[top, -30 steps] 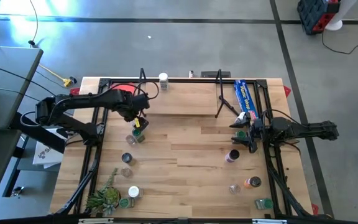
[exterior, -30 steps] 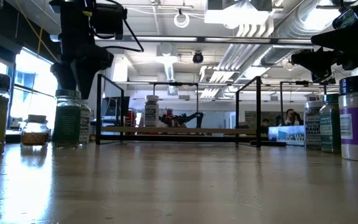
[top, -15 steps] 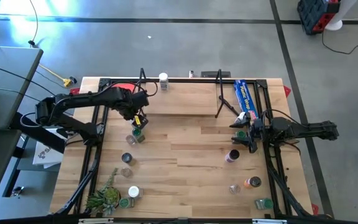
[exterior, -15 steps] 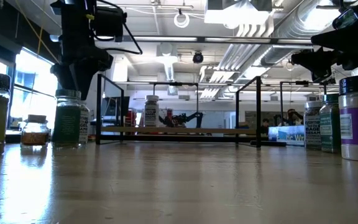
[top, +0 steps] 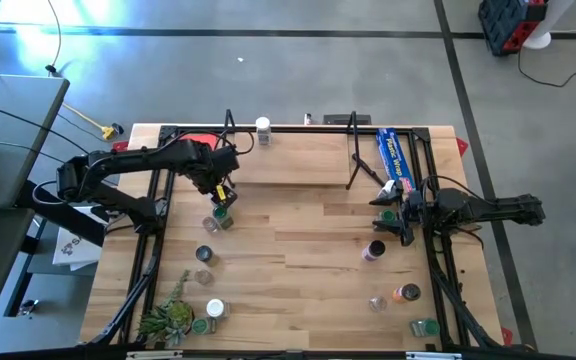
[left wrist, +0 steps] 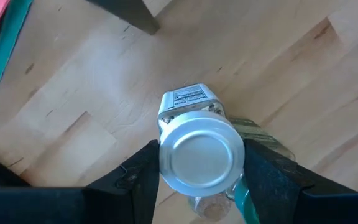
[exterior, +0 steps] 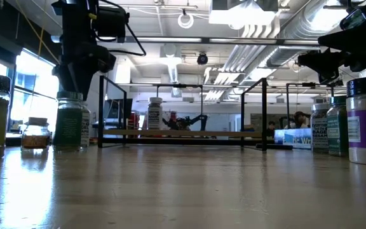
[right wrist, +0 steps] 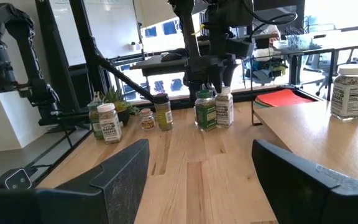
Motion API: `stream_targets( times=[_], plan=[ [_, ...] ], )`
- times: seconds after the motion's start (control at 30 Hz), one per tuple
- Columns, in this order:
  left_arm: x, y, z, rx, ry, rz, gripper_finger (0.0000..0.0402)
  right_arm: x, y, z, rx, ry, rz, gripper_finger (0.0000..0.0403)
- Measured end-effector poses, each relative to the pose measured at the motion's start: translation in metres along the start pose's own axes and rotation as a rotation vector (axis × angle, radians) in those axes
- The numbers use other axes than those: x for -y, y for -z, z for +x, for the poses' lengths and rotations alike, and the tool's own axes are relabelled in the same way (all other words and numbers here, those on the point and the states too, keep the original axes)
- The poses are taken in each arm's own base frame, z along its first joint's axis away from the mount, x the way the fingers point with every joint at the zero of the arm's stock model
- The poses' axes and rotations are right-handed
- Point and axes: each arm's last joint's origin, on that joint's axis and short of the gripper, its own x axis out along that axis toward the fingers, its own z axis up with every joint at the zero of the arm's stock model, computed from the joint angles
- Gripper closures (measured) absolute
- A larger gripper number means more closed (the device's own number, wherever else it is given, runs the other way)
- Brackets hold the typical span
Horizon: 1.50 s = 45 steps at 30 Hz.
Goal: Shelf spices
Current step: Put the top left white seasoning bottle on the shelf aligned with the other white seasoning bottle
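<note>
The left gripper [left wrist: 197, 180] holds a silver-lidded spice jar [left wrist: 199, 155], fingers closed on either side, so lifting toward the shelf [top: 298, 158] likely follows, while the right gripper [top: 388, 213] waits open.

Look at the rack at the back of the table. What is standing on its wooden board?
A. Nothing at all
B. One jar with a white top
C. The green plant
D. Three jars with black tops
B, since the high view shows a single white-topped jar standing on the shelf, with no other jar on the board; the green plant sits at the table's near-left corner.
</note>
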Motion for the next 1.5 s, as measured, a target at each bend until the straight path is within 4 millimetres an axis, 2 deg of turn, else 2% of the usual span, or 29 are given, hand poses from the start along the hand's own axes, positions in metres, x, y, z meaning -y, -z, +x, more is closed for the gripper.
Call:
stream_targets(
  times=[0.2, 0.47, 0.67, 0.83, 1.0, 1.17, 1.27, 1.33, 1.4, 1.5],
  plan=[
    [0.001, -0.001, -0.027, -0.016, -0.032, 0.047, 0.0213, 0.0, 0.0, 0.0, 0.0, 0.0, 0.0, 0.0123],
    [0.002, -0.002, -0.088, 0.013, -0.032, 0.118, 0.0213, 0.0, 0.0, 0.0, 0.0, 0.0, 0.001, 0.0123],
    [0.006, -0.004, -0.135, 0.15, 0.063, 0.21, 0.0213, 0.0, 0.0, 0.0, 0.0, 0.0, 0.0, 0.0123],
    [0.012, -0.015, -0.156, 0.287, 0.1, 0.319, 0.0213, 0.0, 0.0, 0.0, 0.0, 0.0, 0.0, 0.0123],
    [0.03, -0.05, -0.148, 0.313, 0.088, 0.509, 0.0213, 0.0, 0.0, 0.0, 0.0, 0.0, 0.0, 0.0123],
    [0.046, -0.097, -0.118, 0.235, 0.023, 0.783, 0.0213, 0.0, 0.0, 0.0, 0.0, 0.0, 0.0, 0.0123],
    [0.049, -0.122, -0.093, 0.123, -0.04, 0.953, 0.0213, 0.0, 0.0, 0.0, 0.0, 0.0, 0.001, 0.0123],
    [0.049, -0.133, -0.076, 0.029, -0.079, 1.06, 0.0213, 0.0, 0.0, 0.0, 0.0, 0.0, 0.0, 0.0123],
    [0.048, -0.143, -0.062, 0.006, -0.09, 1.121, 0.0213, 0.0, 0.0, 0.0, 0.001, 0.0, 0.002, 0.0123],
    [0.046, -0.15, -0.054, 0.002, -0.079, 1.165, 0.0205, 0.0, 0.0, 0.0, 0.0, 0.0, 0.0, 0.0123]
  ],
)
